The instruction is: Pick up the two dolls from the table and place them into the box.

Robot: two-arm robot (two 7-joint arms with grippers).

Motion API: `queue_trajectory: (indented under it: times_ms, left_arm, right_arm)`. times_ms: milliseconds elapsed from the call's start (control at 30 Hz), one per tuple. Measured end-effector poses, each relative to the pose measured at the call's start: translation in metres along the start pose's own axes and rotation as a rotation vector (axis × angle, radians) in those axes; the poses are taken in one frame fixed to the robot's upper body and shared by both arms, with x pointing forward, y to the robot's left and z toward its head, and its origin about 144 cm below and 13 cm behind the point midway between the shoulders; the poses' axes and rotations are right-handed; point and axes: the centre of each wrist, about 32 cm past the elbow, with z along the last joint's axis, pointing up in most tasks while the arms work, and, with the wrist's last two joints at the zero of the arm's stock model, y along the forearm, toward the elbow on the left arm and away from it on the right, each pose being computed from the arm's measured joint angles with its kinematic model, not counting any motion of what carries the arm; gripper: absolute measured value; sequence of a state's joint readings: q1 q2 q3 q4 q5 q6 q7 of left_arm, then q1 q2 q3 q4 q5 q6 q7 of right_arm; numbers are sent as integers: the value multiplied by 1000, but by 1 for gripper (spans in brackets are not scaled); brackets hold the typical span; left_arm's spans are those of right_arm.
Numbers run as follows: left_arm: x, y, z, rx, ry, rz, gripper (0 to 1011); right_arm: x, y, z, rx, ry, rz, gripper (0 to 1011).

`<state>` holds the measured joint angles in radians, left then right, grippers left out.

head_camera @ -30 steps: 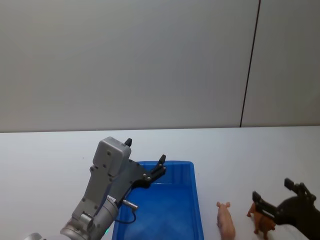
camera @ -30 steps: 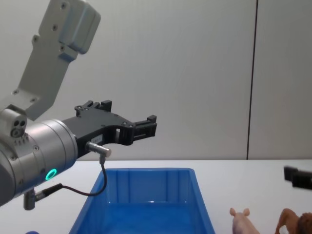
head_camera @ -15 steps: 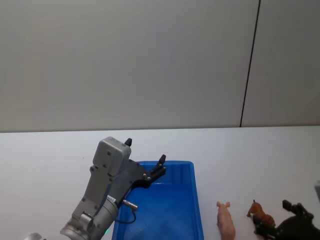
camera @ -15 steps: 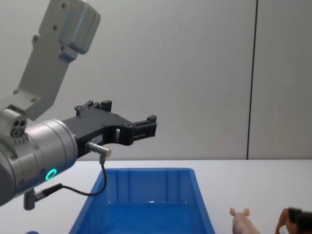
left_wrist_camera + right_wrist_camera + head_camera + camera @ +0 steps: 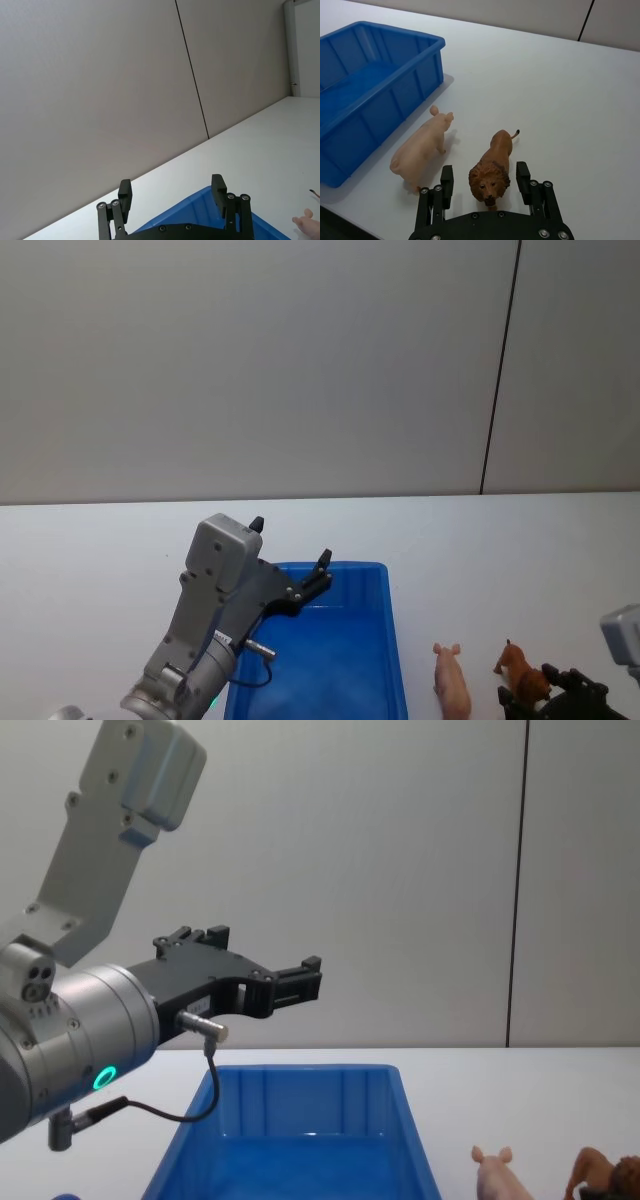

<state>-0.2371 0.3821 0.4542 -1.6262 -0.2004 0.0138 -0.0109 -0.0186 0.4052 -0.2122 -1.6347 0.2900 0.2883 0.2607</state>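
Lion figurine [image 5: 497,150] stands on the bench [image 5: 560,90] beside the pig [image 5: 422,147], head between the jaws of the wide-open right pincer [image 5: 484,171] (lined up to grip); left pincer [image 5: 171,182] hovers open and empty over the blue bin [image 5: 427,70].

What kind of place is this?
Probably a robot lab: a plain white table, bare grey wall panels, a blue box and two toy dolls; the left gripper hangs over the box, the right gripper is open around the brown doll.

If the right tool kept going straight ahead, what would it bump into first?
Probably the lion, whose head looks to sit right between the right tool's open fingers.
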Motion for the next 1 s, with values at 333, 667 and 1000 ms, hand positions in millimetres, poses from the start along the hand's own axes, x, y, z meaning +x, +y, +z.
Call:
queue_trajectory:
  times_ms: [333,667,1000]
  left_arm:
    - [0,0,0,0,0,0,1002]
    - [0,0,0,0,0,0,1002]
    - [0,0,0,0,0,0,1002]
  right_arm:
    - [-2,7,-2,-15,3,1,496]
    - [-6,9,8,46,-44,-21,443]
    - [-10,11,31,151,-104,-23,443]
